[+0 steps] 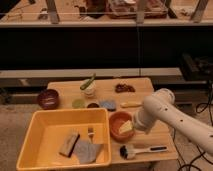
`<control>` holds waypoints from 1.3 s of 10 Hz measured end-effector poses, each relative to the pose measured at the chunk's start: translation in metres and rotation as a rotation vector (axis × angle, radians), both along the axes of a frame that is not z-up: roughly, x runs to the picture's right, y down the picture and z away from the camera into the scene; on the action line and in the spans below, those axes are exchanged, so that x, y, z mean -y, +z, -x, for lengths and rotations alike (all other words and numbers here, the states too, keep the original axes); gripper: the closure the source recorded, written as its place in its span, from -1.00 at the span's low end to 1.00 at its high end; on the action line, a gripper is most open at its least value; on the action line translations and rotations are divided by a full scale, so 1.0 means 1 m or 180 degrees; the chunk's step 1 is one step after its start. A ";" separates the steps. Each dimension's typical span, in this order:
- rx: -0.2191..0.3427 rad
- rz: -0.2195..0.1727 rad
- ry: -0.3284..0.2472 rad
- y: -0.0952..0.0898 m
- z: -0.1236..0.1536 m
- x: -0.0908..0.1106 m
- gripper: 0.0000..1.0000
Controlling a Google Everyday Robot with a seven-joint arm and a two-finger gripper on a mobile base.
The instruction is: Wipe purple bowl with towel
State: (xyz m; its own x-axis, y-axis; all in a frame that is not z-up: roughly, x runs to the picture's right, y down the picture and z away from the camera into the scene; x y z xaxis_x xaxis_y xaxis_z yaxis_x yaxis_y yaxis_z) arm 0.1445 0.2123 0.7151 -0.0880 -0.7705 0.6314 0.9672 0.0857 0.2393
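The gripper [128, 126] hangs over the orange bowl [116, 132], its fingers spread wide and gripping nothing. The towel [88, 150] lies near them in the yellow tub [35, 127]. The purple bowl [48, 98] sits well apart across the desk [145, 86].

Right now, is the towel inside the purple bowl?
No: the towel lies in the yellow tub, the purple bowl stands apart on the table, and the hand is over by the orange bowl.
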 end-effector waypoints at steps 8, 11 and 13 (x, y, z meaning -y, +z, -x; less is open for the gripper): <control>-0.0054 -0.0411 -0.0338 -0.040 0.033 0.044 -0.60; -0.0047 -0.0418 -0.0345 -0.041 0.033 0.044 -0.60; -0.0030 -0.0438 -0.0465 -0.048 0.041 0.044 -0.60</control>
State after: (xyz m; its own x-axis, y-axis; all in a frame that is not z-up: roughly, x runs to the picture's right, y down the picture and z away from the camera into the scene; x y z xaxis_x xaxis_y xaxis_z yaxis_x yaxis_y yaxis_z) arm 0.1033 0.1687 0.6673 -0.1997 -0.8291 0.5223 0.9691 -0.0886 0.2300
